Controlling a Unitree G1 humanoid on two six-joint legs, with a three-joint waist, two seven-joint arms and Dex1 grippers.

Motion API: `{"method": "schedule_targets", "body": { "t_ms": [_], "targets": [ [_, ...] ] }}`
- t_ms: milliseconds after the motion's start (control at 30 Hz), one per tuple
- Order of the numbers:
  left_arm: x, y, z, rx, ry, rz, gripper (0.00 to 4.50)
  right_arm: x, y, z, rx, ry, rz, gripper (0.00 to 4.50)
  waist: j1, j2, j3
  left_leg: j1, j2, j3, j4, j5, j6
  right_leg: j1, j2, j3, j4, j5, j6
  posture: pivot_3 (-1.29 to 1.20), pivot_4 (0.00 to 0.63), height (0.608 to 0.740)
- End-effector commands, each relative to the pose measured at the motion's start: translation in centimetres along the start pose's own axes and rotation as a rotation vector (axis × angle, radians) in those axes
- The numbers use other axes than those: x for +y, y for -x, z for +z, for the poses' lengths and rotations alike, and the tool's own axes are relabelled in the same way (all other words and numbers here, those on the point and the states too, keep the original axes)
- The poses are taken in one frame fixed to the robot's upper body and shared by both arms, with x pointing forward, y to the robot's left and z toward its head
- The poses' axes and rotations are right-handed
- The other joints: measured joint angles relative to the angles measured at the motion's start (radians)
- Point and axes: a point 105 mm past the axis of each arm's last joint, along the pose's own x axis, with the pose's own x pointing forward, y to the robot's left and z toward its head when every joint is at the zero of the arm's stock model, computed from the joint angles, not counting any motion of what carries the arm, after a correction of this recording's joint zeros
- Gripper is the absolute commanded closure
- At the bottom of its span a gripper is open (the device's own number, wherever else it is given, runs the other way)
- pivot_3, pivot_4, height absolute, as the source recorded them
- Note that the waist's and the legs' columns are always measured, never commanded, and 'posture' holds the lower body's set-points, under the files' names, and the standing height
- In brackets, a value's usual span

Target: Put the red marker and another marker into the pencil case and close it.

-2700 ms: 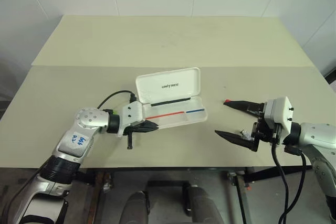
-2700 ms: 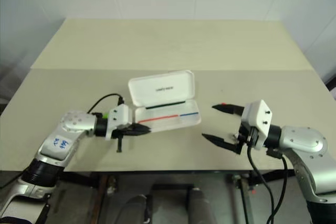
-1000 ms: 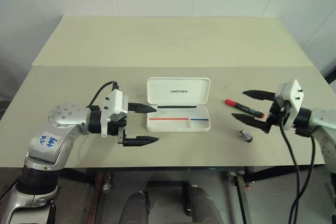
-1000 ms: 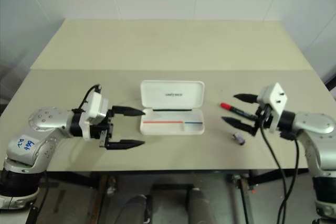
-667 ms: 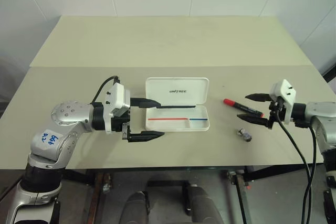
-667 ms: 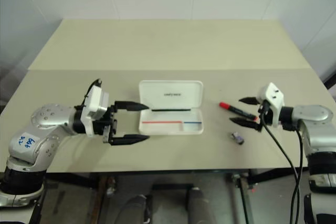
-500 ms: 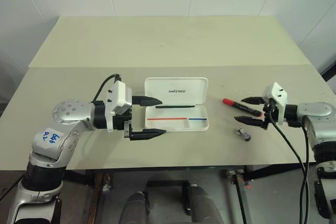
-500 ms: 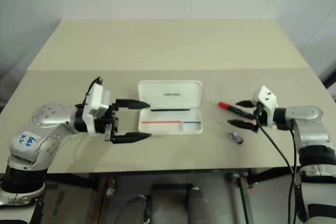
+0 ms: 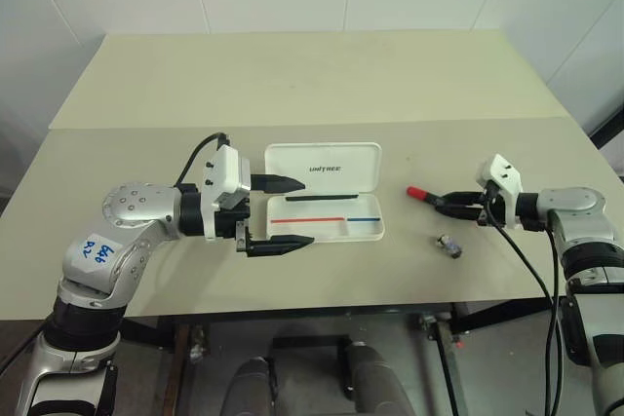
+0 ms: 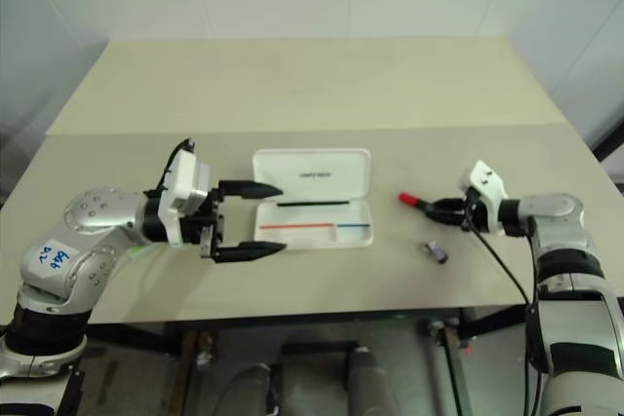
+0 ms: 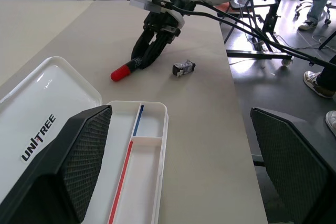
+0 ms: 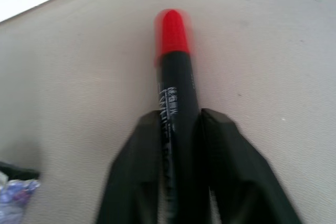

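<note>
One red marker is seen lying on the beige surface, to the right of the pencil case, its red cap pointing toward the case. It is clamped along its dark barrel by the right pincer, whose two black fingers are pressed against both sides. One white pencil case lies open in the middle, the "UNITREE" lid laid back, one red and one blue stripe visible inside. The left pincer is held released just beside the case's left end, gripping nothing. One small crumpled wrapper lies near the marker.
</note>
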Motion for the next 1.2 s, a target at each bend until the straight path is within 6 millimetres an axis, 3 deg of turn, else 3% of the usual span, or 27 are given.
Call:
{"method": "schedule_targets", "body": {
  "t_ms": [33, 233, 333, 600, 800, 967, 1200],
  "targets": [
    [-0.1, 0.2, 1.2, -0.017, -0.053, -0.003, 0.00, -0.2, 0.1, 0.5, 0.003, 0.042, 0.001, 3.91, -0.001, 0.000, 0.000, 0.000, 0.000, 0.000, 0.000, 0.000, 0.000, 0.000, 0.000, 0.000, 0.000, 0.000, 0.000, 0.00, 0.150, 0.740],
    [0.3, 1.0, 0.7, 0.006, -0.055, 0.020, 0.00, -0.4, 0.0, 3.7, -0.079, 0.168, 0.009, 3.91, -0.015, 0.000, 0.000, 0.000, 0.000, 0.000, -0.003, 0.000, 0.000, -0.001, 0.000, 0.000, 0.000, 0.000, 0.000, 0.00, 0.150, 0.740],
    [0.5, 1.8, 0.2, 0.034, -0.058, 0.038, 0.00, 0.3, 0.1, 6.5, -0.144, 0.257, 0.059, 3.91, -0.024, 0.000, 0.000, 0.000, 0.000, 0.001, -0.004, 0.000, 0.000, -0.002, 0.000, 0.001, 0.000, 0.000, 0.001, 0.00, 0.150, 0.740],
    [0.5, 3.3, -0.6, 0.062, -0.052, 0.076, 0.00, 6.8, -0.5, 11.0, -0.250, 0.352, 0.276, 3.91, -0.008, 0.001, 0.000, 0.000, 0.002, -0.001, -0.005, -0.001, -0.001, -0.005, 0.002, -0.001, 0.005, -0.001, 0.002, 0.00, 0.150, 0.740],
    [0.3, 4.4, -1.2, 0.086, -0.043, 0.104, 0.00, 11.9, -4.1, 12.6, -0.287, 0.343, 0.372, 3.91, -0.008, -0.001, 0.000, -0.001, 0.002, 0.002, -0.004, -0.001, -0.002, -0.005, 0.001, 0.000, 0.002, -0.002, -0.001, 0.00, 0.150, 0.740],
    [0.3, 4.8, -1.4, 0.095, -0.043, 0.122, 0.00, 13.3, -6.8, 13.7, -0.301, 0.349, 0.382, 3.91, -0.011, -0.001, 0.000, -0.001, 0.002, 0.002, -0.004, -0.001, -0.001, -0.005, 0.001, 0.000, 0.001, -0.002, -0.002, 0.00, 0.150, 0.740],
    [0.1, 4.7, -1.5, 0.097, -0.043, 0.129, 0.00, 13.6, -10.2, 13.9, -0.258, 0.425, 0.394, 3.91, -0.014, -0.001, 0.000, -0.002, 0.002, 0.002, -0.006, -0.002, -0.001, -0.007, 0.000, 0.000, 0.001, -0.002, -0.002, 0.00, 0.150, 0.740]
  ]
}}
